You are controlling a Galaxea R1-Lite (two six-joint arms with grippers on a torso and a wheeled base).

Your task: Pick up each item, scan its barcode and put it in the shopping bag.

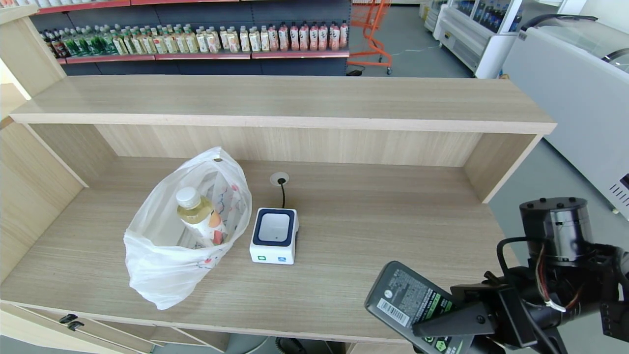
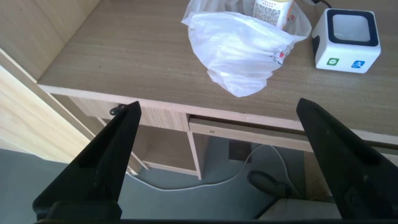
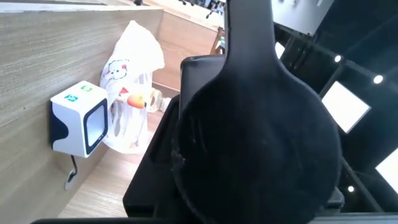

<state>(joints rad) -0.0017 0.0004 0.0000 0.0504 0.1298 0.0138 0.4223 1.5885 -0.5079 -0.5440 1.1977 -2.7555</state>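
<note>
Dark grey packet (image 1: 404, 289), white barcode label (image 1: 393, 312), clamped in right claw (image 1: 432, 327), left claw (image 2: 219, 103) apart.

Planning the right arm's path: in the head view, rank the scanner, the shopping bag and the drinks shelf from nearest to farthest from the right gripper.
1. Scanner, middle of the counter, left of the right gripper holding the dark pack.
2. Shopping bag, farther left, beside the scanner.
3. Drinks shelf, far behind the counter.

White shopping bag (image 1: 158, 265), white-and-navy scanner (image 1: 273, 237), black item (image 1: 406, 298) with green-and-white labels.
</note>
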